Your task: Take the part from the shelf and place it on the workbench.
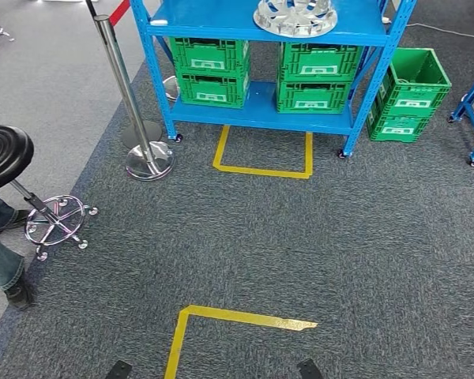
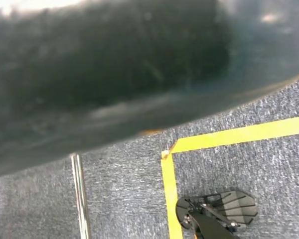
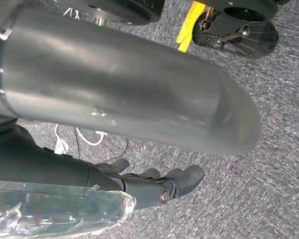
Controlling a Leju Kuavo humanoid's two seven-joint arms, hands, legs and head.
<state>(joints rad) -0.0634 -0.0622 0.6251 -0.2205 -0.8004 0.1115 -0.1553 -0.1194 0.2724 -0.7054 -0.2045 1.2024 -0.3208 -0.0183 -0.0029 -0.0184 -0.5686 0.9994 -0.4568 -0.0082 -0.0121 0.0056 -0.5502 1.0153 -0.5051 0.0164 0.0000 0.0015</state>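
While the robot stands well back on the carpet, the part, a silver spoked wheel cover, lies flat on the top board of the blue shelf.
Handling, judged: rigid, light, smooth and slippery; thin spokes may bend.
Hold: at the rim, opposite edges, 2 hands.
Right hand: hangs over carpet, fingers loosely extended, holding nothing.
Left hand: cannot tell.
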